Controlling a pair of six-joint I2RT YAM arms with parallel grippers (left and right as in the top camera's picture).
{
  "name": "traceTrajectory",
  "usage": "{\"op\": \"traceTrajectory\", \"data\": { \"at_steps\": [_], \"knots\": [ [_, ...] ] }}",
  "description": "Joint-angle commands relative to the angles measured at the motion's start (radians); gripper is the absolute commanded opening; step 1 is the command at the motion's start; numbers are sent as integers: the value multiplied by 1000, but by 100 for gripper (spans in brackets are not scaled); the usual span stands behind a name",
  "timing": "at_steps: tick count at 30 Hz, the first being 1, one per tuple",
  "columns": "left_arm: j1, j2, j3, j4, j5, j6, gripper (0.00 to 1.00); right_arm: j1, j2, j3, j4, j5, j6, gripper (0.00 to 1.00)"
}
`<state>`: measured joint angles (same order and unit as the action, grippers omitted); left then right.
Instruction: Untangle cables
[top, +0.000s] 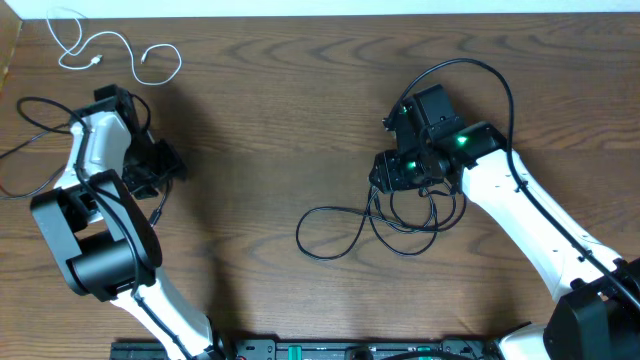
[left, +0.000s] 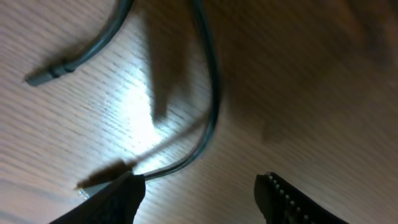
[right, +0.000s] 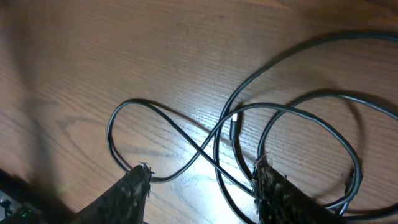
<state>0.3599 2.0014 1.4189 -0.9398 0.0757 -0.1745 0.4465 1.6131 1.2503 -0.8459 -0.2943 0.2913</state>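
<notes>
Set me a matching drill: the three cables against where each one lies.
Things:
1. white cable
2. looped black cable
3. other black cable

Places:
A. on the wood under the right gripper
B. alone near the far left corner of the table
C. in front of the left gripper, one plug end showing

Pairs: 1-B, 2-A, 3-C

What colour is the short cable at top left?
The short cable is white; overhead view shows it best.
</notes>
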Motion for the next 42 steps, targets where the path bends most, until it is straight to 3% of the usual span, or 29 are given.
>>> {"op": "traceTrajectory", "data": {
  "at_steps": [1,4,9,15,21,25,38,42],
  "knots": [
    [5,6,-45,31,-140,21,62,7,9,3,-8,3,-15,51],
    [5,6,-77,95,-170,22,62,7,9,3,-11,3,-15,51],
    [5,7,-91,150,-113,28,46,7,9,3,-11,3,-15,52],
    [2,7,-92,151,-65,55,46,7,9,3,-10,3,12,52],
    [2,8,-92,192,-64,39,20,7,9,3,-11,3,19,52],
    [2,8,-91,217,-64,39,8,7,9,3,-11,3,23,52],
    [2,8,-91,449,-56,-34,8,7,9,3,-23,3,23,51],
    [2,8,-91,552,35,-34,8,7,9,3,-23,3,23,51]
  ]
}}
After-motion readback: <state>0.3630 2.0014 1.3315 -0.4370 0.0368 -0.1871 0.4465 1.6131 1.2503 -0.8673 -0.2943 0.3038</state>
